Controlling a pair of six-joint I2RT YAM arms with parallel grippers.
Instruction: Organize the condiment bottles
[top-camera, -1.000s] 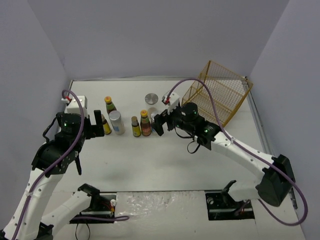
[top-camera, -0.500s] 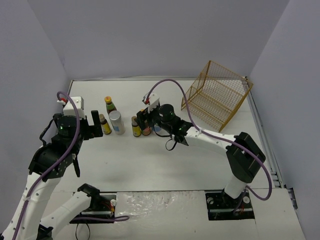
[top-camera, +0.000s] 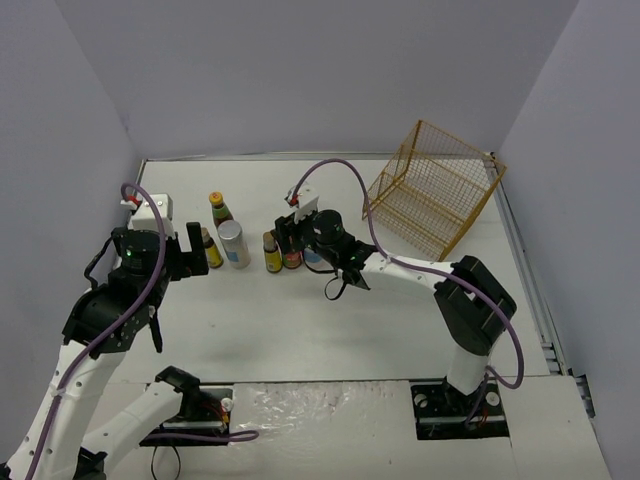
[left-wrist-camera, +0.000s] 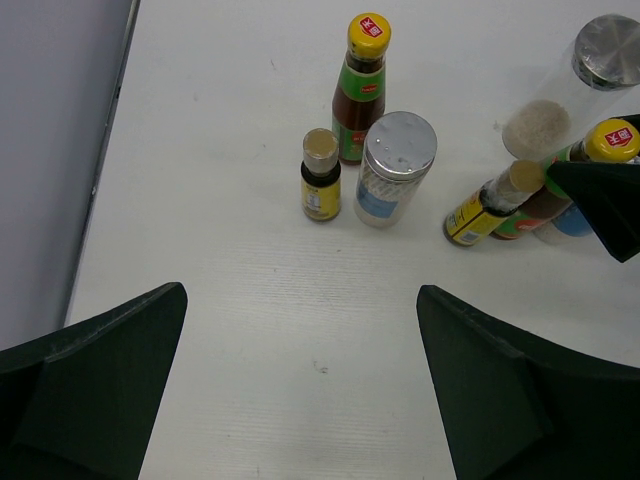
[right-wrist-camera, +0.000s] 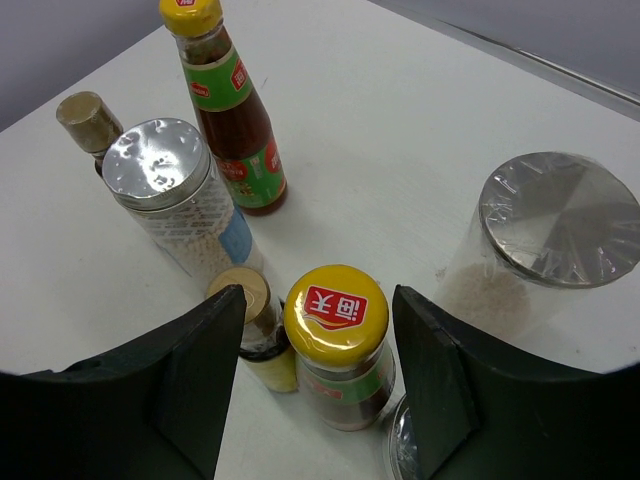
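Observation:
Several condiment bottles stand in a cluster at the table's back left. A tall brown bottle (left-wrist-camera: 362, 85) with a green label, a small yellow-labelled bottle (left-wrist-camera: 320, 178) and a pale silver-lidded jar (left-wrist-camera: 395, 165) lie ahead of my open, empty left gripper (left-wrist-camera: 300, 380), well apart from it. My right gripper (right-wrist-camera: 320, 370) straddles a yellow-capped brown bottle (right-wrist-camera: 337, 315), its jaws open with a narrow gap on each side of the cap. A small tan-capped bottle (right-wrist-camera: 245, 295) sits at the left finger (right-wrist-camera: 195, 385). A pale jar (right-wrist-camera: 540, 240) stands to the right. From above, the right gripper (top-camera: 291, 242) covers that bottle.
A gold wire basket (top-camera: 435, 190) lies tipped at the back right. Another silver lid (right-wrist-camera: 400, 450) shows just below the straddled bottle. The grey side wall (left-wrist-camera: 50, 150) runs close along the left of the cluster.
My right arm swung left from near the basket to over the bottle cluster. Its jaws narrowed around the yellow-capped bottle. The left arm barely moved.

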